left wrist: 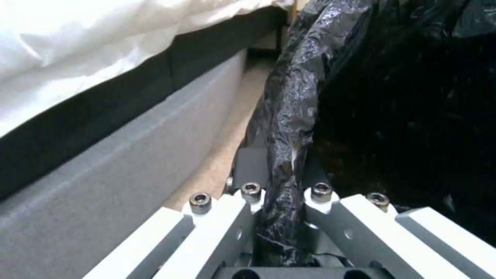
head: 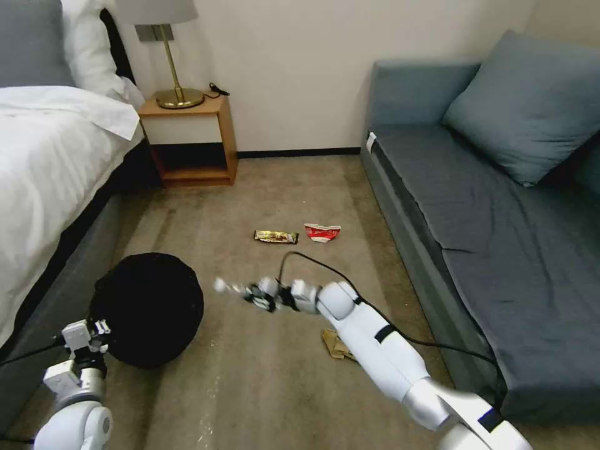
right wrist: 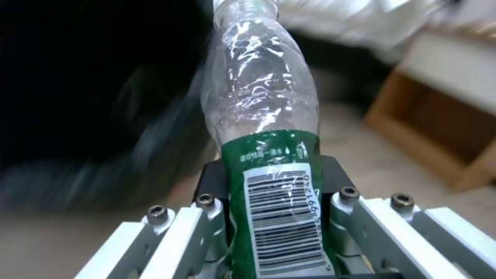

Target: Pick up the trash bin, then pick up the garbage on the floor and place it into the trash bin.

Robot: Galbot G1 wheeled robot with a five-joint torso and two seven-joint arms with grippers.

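The trash bin (head: 149, 305), lined with a crinkly black bag, hangs tilted beside the bed. My left gripper (head: 95, 330) is shut on its rim. In the left wrist view the left gripper (left wrist: 281, 176) pinches a fold of the bin's bag (left wrist: 294, 97). My right gripper (head: 261, 294) is shut on the clear bottle (head: 230, 288) with a green label, just right of the bin. In the right wrist view the right gripper (right wrist: 272, 186) clamps the bottle (right wrist: 261, 100) at its label, with the bin (right wrist: 77, 77) beyond. A snack wrapper (head: 275, 236), a red-and-white carton (head: 322, 232) and crumpled tan paper (head: 336, 345) lie on the carpet.
A white-sheeted bed (head: 44, 162) runs along the left. A grey sofa (head: 487, 219) lines the right. A wooden nightstand (head: 190, 140) with a brass lamp (head: 175, 69) stands at the far wall. A black cable (head: 350, 281) arcs over my right arm.
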